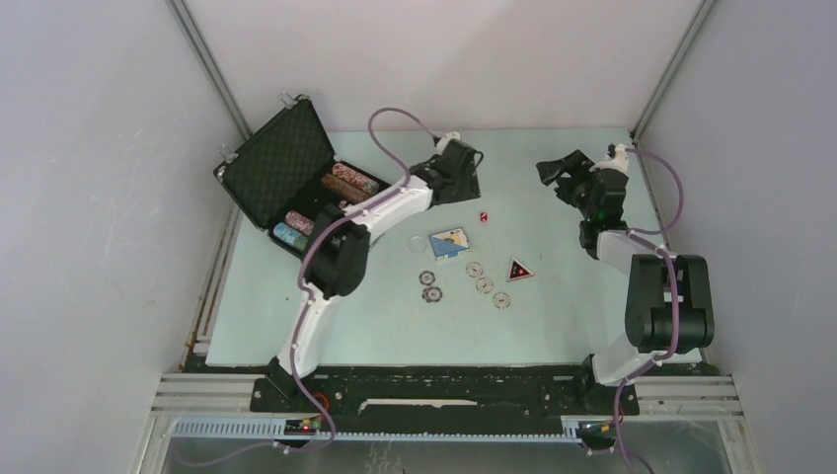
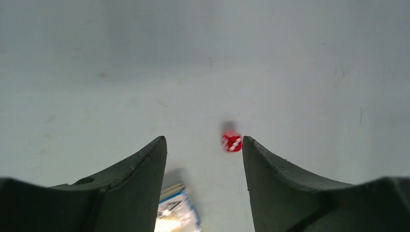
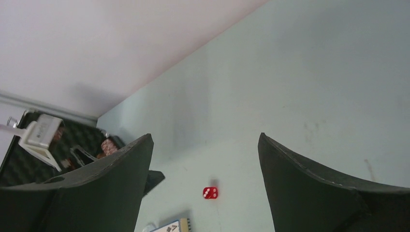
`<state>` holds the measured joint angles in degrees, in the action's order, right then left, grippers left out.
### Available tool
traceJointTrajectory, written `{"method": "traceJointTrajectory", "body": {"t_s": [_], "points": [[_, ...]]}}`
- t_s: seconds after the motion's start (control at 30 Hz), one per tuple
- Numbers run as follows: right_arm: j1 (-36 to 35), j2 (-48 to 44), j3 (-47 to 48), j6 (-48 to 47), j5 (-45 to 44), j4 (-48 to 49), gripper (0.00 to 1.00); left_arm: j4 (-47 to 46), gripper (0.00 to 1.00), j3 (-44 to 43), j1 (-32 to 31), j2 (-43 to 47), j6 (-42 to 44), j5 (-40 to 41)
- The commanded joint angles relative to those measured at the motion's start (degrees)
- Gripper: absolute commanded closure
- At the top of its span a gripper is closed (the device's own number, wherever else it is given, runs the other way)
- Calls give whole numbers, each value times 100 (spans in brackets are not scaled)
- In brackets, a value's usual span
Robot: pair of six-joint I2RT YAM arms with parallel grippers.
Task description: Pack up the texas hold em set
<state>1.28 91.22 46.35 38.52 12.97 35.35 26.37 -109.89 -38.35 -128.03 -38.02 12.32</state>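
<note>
The black case (image 1: 281,163) lies open at the back left, with rows of poker chips (image 1: 353,180) in its tray. A red die (image 1: 484,216) sits on the table, and a card deck (image 1: 450,242) lies just in front of it. Several loose chips (image 1: 485,284) lie nearer the arms. My left gripper (image 1: 466,190) hovers just behind the die, open and empty. In the left wrist view the die (image 2: 231,141) lies close to the right fingertip of that gripper (image 2: 204,140), and the deck (image 2: 176,212) shows below. My right gripper (image 1: 551,170) is open and empty at the back right, facing the die (image 3: 210,193).
A dark triangular piece (image 1: 519,271) and a clear round disc (image 1: 418,242) lie near the loose chips. Grey walls close in the table on the left, the back and the right. The case's raised lid (image 3: 19,169) shows at the left of the right wrist view.
</note>
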Motion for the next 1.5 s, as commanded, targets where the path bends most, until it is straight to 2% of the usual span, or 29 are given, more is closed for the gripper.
{"method": "traceJointTrajectory", "body": {"t_s": [0.0,0.1,0.33,0.77,1.07,1.47], "points": [[283,-300,-20,178,-86,68,11,-146,38,-1169,-270,-549,-698,350],[354,-341,-89,177,-94,86,11,35,41,-1545,-413,-888,-809,424],[373,-248,-91,215,-10,169,11,334,46,-1564,-489,-1013,-1012,503],[373,-187,-106,149,-58,162,12,1048,43,-2434,-565,-1641,-796,30],[382,-103,-108,177,-23,266,12,1093,51,-2496,-567,-1756,-756,80],[409,-59,-103,213,29,338,12,1257,56,-2585,-619,-1893,-674,279]]}}
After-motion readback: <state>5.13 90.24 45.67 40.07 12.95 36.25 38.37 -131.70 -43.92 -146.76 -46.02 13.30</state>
